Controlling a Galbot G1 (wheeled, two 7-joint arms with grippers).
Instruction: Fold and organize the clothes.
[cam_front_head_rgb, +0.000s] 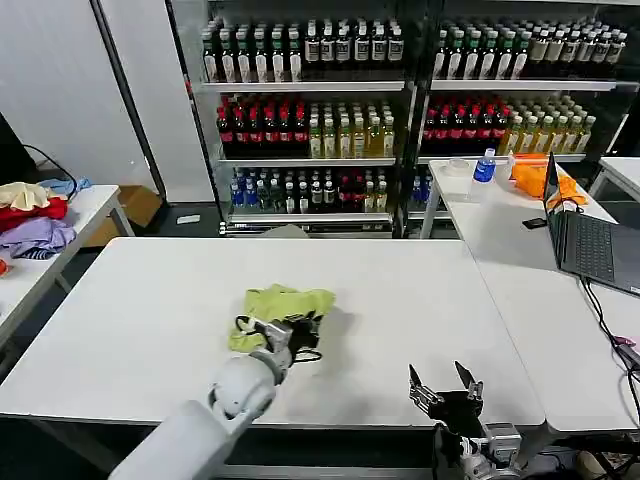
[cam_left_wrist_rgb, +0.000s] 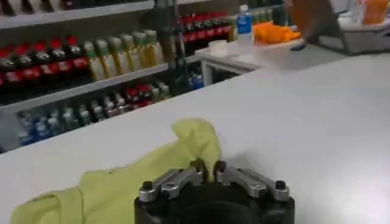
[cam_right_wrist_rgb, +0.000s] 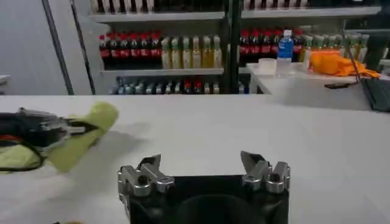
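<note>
My left end effector (cam_front_head_rgb: 300, 330) is out over the middle of the white surface (cam_front_head_rgb: 150, 310), clamped on the T-shirt (cam_front_head_rgb: 285, 305). In the left wrist view the two fingers (cam_left_wrist_rgb: 183, 178) meet tightly on a raised fold of the lime fabric (cam_left_wrist_rgb: 195, 143), with no gap between them. The right wrist view shows the same grip from the side: the left end effector (cam_right_wrist_rgb: 82, 128) pinches an edge of the shirt (cam_right_wrist_rgb: 91, 131) so that the pinched part stands lifted off the surface while the rest droops down to it.

The shirt lies crumpled in a small heap near the centre of the surface, a little toward my left, its bulk on the far side of my left end effector and touching it. It is bunched, not flat.

My right end effector (cam_front_head_rgb: 446, 385) hovers at the near edge of the surface, well apart from the shirt, and its fingers (cam_right_wrist_rgb: 146, 173) are spread wide with nothing between them.

A second surface on my right carries a laptop (cam_front_head_rgb: 590, 240), an orange cloth (cam_front_head_rgb: 535, 178) and a bottle (cam_front_head_rgb: 485, 165). On my far left another surface holds a pile of clothes (cam_front_head_rgb: 35, 220). Shelves of bottles (cam_front_head_rgb: 310, 130) fill the wall behind.
</note>
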